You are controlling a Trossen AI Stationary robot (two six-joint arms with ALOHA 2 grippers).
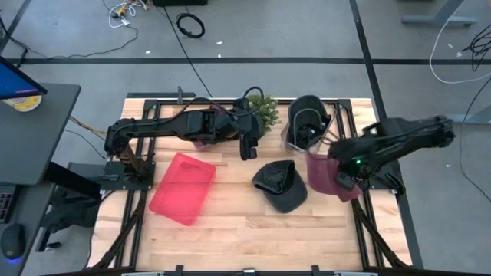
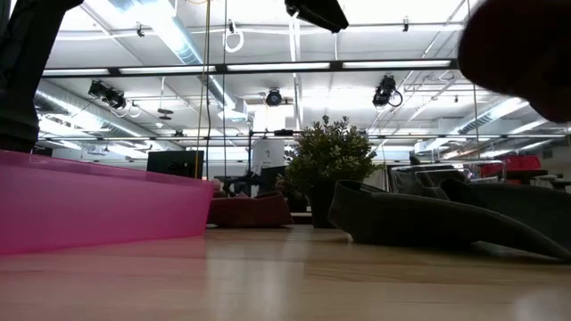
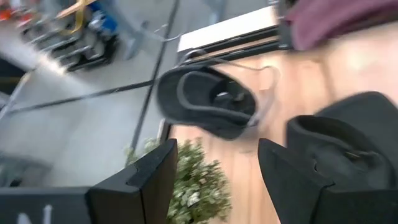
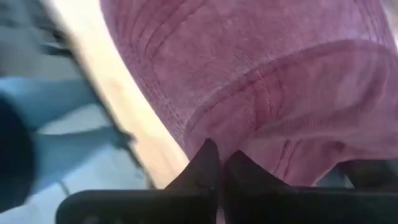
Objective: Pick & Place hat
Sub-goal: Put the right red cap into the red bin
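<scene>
The right gripper sits at the right edge of the table, its fingers pinched together on the fabric of the maroon hat; the right wrist view shows the two fingertips meeting against a fold of that cloth. The hat hangs directly at and just left of this gripper, with the wooden table below it.

Left of it, nearer the table's middle, lies a dark grey cap, apart from the maroon one. Well to the left rests the pink tray, the likely drop spot, so the carry would run leftward across the cap.

Farther back, the left gripper hovers with its jaws partly apart, holding nothing, beside a small plant and a black hat in a clear container.
</scene>
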